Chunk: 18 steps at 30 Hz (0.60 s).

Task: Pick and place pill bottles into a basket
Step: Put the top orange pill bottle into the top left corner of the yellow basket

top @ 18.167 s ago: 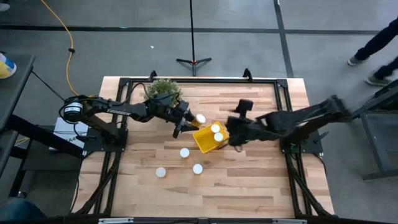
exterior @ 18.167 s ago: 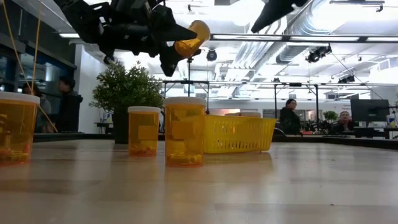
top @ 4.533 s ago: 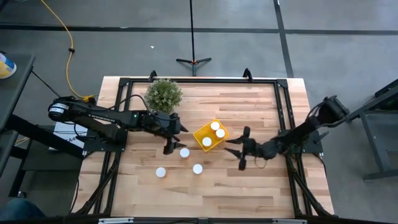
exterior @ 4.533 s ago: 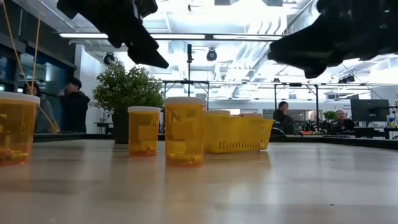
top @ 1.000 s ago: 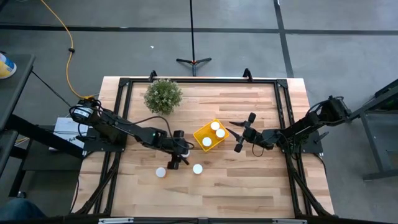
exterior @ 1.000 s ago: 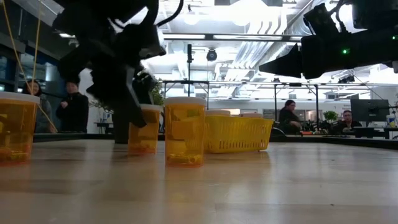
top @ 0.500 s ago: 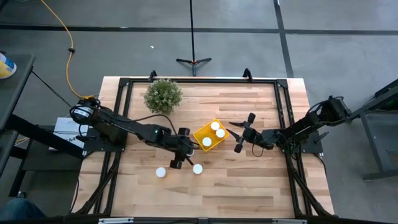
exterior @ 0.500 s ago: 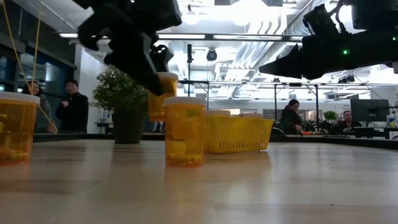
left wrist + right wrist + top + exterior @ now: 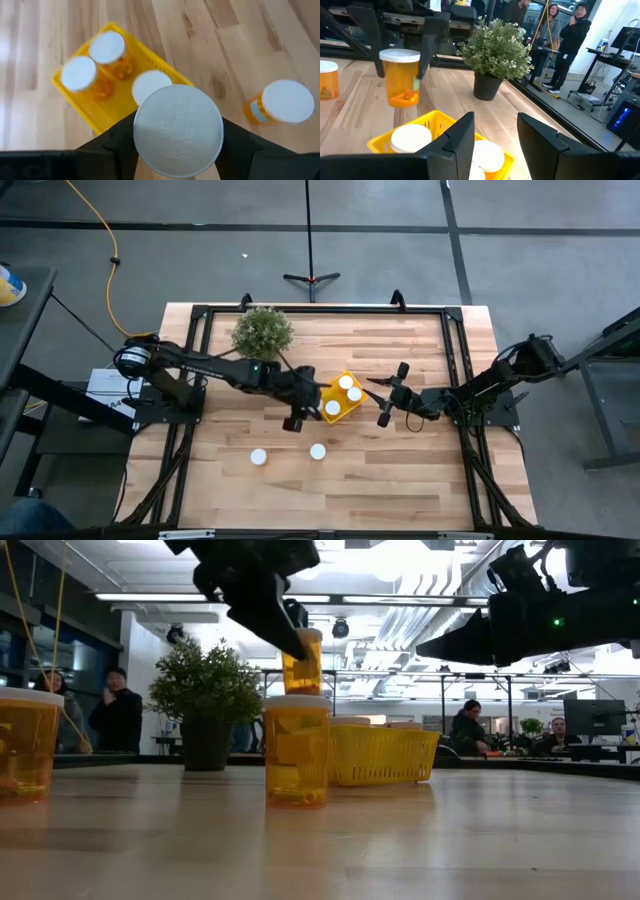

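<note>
The left arm stretches from the table's left edge toward the middle, its left gripper [image 9: 296, 412] raised above the wood with the fingers clamped on a pill bottle [image 9: 302, 660], held upright and clear of the table, just beside the basket [image 9: 322, 393]. In the left wrist view the held bottle's white cap [image 9: 178, 131] fills the space between the dark fingers [image 9: 117, 142], with the yellow basket below and beyond it.

The right arm reaches in from the table's right edge, its right gripper [image 9: 383, 398] hovering near the basket's other side, fingers parted and holding nothing; the right wrist view shows a clear gap between the two dark fingers [image 9: 460, 134].

The basket sits at an angle near the table's middle and holds three white-capped bottles [image 9: 78, 74]. Two more bottles [image 9: 317, 451] stand on the table, nearer its front edge, apart from the basket. A potted plant [image 9: 263, 333] stands toward the back left.
</note>
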### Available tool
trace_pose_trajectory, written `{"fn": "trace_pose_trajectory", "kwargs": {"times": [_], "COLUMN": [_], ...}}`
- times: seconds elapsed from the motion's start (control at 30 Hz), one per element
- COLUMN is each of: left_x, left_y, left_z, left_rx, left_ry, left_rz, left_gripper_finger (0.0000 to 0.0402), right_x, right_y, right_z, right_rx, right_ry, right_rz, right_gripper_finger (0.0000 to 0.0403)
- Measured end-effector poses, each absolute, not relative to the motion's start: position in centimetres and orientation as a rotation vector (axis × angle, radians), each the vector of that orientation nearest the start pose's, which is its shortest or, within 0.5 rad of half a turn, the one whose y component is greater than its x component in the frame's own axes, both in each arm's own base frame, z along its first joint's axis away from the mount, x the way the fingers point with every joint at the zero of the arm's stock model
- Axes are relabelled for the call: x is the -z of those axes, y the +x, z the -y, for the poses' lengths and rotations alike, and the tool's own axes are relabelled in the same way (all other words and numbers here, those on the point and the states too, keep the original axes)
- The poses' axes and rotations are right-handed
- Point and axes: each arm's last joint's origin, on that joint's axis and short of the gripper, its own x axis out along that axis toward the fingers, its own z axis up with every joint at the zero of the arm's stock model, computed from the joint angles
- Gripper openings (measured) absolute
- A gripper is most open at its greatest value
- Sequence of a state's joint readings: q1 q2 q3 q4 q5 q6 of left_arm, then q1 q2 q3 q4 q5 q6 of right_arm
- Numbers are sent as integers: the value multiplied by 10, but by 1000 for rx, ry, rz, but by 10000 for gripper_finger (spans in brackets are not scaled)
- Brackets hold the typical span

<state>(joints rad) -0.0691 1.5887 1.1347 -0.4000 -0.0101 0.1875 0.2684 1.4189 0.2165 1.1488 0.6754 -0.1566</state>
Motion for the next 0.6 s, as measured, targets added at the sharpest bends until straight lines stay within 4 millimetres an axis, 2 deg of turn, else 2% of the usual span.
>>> {"fn": "trace_pose_trajectory", "kwargs": {"times": [0.1,0.23,0.4,0.6], "left_x": [-242,-242,-246,-235], "left_y": [335,335,339,348], "left_z": [16,7,0,-1], "left_rx": [124,114,159,164], "left_ry": [217,212,190,216], "left_rz": [-844,-842,-782,-782], "left_gripper_finger": [248,230,229,249], "right_x": [-153,-153,-153,-152], "right_y": [212,212,212,212], "right_z": [-39,-39,-39,-39], "right_rx": [403,403,404,404], "right_ry": [-179,-179,-179,-183], "right_rz": [-80,-80,-80,-87], "right_gripper_finger": [140,140,140,140]}}
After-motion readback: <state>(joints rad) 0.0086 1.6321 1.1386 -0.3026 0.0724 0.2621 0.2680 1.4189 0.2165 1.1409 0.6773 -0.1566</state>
